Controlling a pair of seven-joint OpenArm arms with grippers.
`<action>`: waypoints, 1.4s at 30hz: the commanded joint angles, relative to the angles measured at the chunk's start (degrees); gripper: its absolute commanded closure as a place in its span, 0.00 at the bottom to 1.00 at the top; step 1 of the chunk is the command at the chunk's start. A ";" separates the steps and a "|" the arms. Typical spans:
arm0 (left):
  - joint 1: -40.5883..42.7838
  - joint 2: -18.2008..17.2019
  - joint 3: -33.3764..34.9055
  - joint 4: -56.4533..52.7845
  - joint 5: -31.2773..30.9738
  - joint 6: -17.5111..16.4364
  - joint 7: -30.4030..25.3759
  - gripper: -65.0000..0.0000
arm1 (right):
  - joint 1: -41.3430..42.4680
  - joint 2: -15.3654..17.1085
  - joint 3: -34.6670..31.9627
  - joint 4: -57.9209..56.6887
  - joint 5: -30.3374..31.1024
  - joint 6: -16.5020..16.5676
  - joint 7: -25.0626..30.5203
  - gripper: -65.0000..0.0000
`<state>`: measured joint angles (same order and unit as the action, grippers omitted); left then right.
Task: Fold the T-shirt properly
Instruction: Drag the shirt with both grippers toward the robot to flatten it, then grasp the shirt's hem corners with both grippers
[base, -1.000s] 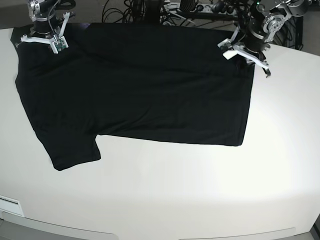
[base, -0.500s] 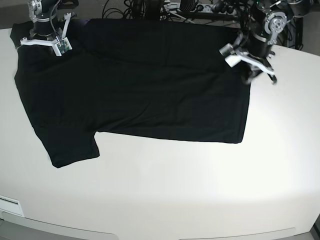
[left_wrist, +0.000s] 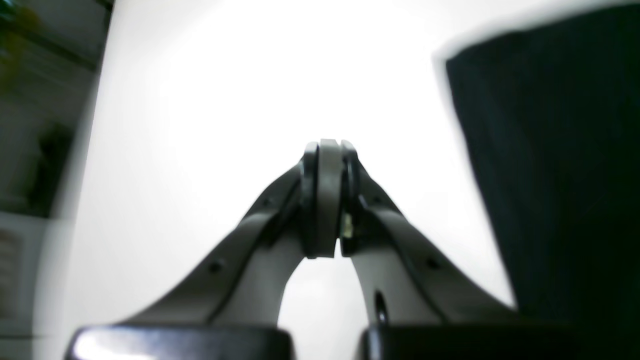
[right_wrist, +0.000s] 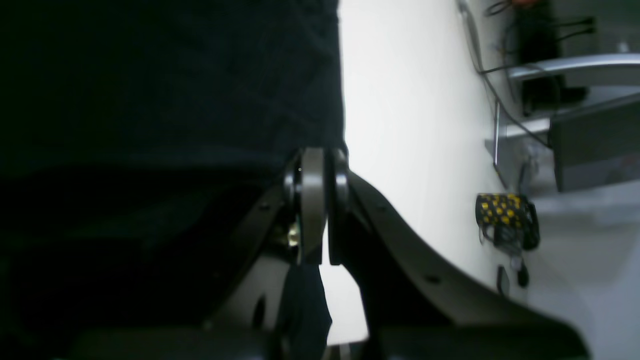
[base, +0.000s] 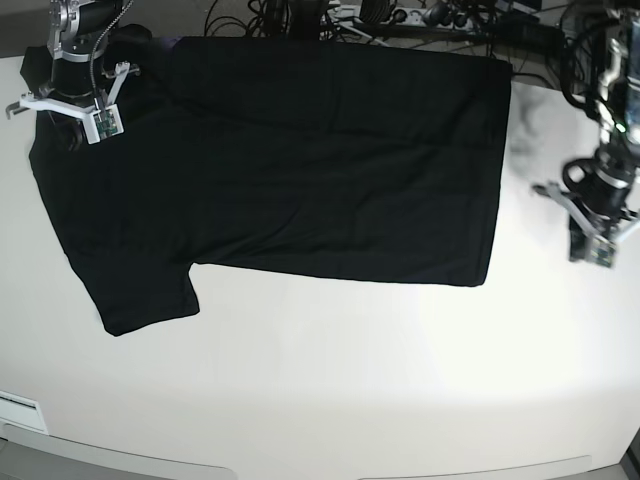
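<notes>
**T-shirt flat on the table, left pincer off it, right pincer at the shoulder end**

We see the T-shirt (base: 290, 170) spread plain black side up across the far half of the white table (base: 330, 390). In the base view its hem edge is on the right and one short sleeve (base: 145, 295) sticks out toward the near left. It looks mostly flat with light creases.

The left gripper (base: 598, 232) sits over bare table, well apart from the hem edge. In the left wrist view the left gripper (left_wrist: 327, 200) has its pads pressed together with nothing between them, and the shirt (left_wrist: 555, 165) shows only on the right side of that view.

The right gripper (base: 68, 100) is at the far left corner of the shirt, over the cloth. In the right wrist view the right gripper (right_wrist: 316, 210) has its pads very nearly together. Black cloth shows just below them, but we cannot tell whether it is actually pinched. The shirt (right_wrist: 165, 100) fills the left of that view, with its edge running along the table.

Cables (base: 290, 15) lie behind the table's far edge.
</notes>
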<state>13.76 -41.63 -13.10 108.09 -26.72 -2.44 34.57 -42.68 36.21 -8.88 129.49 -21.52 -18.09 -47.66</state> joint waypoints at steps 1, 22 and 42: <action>-2.62 0.11 -2.36 -3.10 -3.78 -1.60 -0.90 1.00 | -0.13 0.66 0.33 1.05 -0.72 -0.31 0.66 0.92; -32.00 8.20 10.58 -44.00 -30.32 -17.92 13.97 0.50 | -0.15 0.66 0.33 1.05 -1.22 -1.88 1.49 0.49; -34.58 15.08 16.74 -45.97 -26.77 -13.25 18.21 1.00 | 5.66 0.66 0.33 1.05 -1.16 -1.90 1.95 0.49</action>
<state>-20.40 -25.82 3.42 62.11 -56.58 -16.99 50.78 -37.21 36.12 -8.91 129.49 -21.39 -19.14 -47.03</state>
